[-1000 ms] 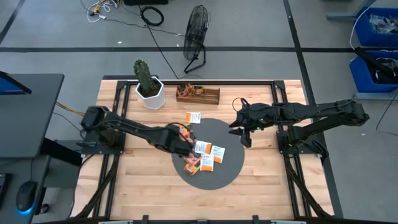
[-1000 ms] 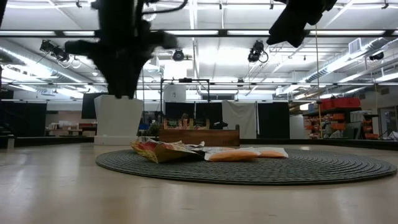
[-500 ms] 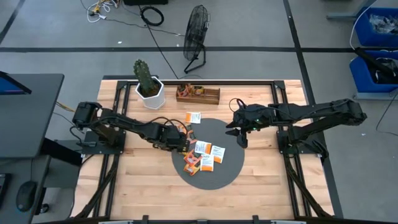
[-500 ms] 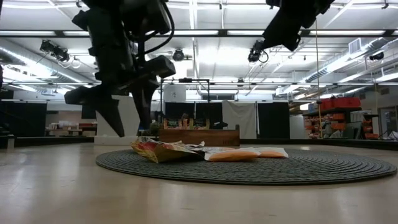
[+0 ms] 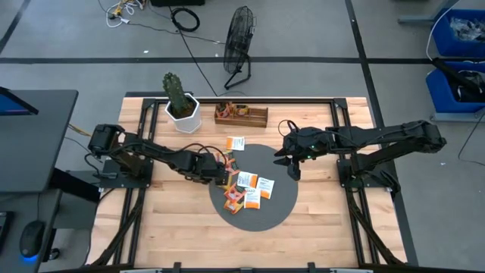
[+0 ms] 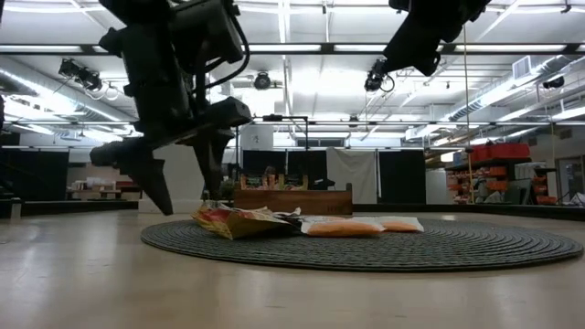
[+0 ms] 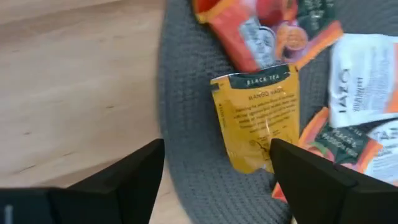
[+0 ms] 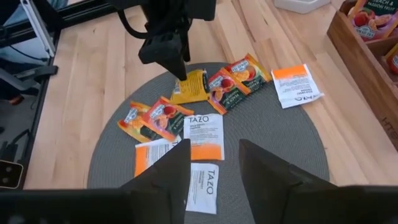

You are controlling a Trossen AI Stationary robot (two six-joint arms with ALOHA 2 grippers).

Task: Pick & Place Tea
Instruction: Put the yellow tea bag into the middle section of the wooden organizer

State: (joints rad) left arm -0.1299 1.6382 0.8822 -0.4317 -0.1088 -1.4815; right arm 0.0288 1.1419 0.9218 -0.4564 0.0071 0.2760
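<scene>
Several tea sachets, orange, white and red, lie flat on a round grey disc. A yellow sachet lies near the disc's left edge. One more white-and-orange sachet rests on the wood beyond the disc. My left gripper is open and points steeply down, low over the disc's left edge; in the low view its fingers are spread just above the mat, and the yellow sachet lies ahead of them. My right gripper hovers open, high over the disc's right part, with nothing between its fingers.
A brown wooden tray holding sachets stands at the table's far side. A cactus in a white pot is to its left. Bare wooden table lies left of and nearer than the disc. A fan stands on the floor beyond.
My left gripper has come down toward the disc's left edge, tipped more steeply downward and opened wide. The sachets have stayed where they were.
</scene>
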